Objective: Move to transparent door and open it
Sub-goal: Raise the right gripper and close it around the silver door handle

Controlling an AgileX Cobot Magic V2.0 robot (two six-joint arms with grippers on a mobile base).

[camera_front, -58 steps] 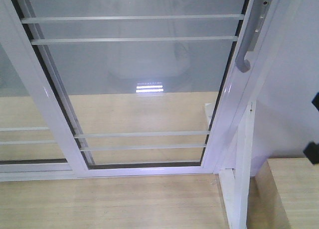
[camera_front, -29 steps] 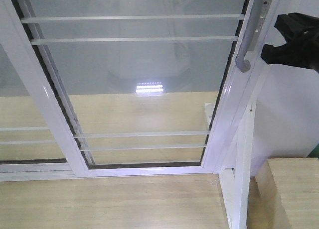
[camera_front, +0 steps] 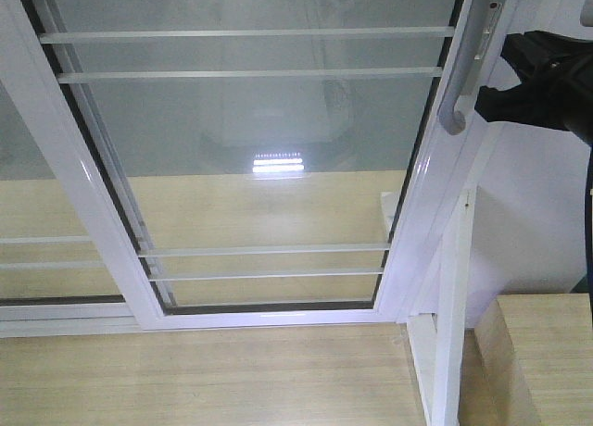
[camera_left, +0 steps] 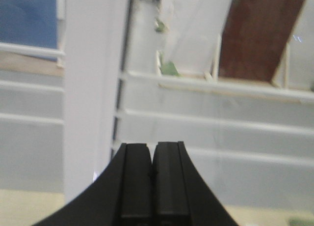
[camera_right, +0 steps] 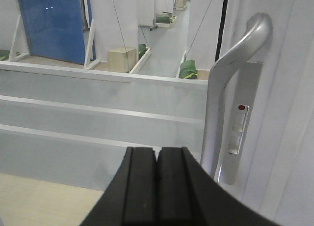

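The transparent door fills the front view: a glass panel in a white frame with thin white bars. Its curved grey handle runs down the right stile. My right gripper comes in from the right, its black tip just right of the handle's lower end. In the right wrist view the jaws are shut and empty, with the handle and lock plate close ahead to the right. My left gripper is shut and empty, facing a white frame stile and barred glass. It is out of the front view.
A second barred glass panel without a handle overlaps on the left. A white post and a white wall stand right of the door. A light wooden box sits at the lower right on the wooden floor.
My right arm has come into the front view from the right and moved left, its tip now close to the handle's lower end. The door has not moved.
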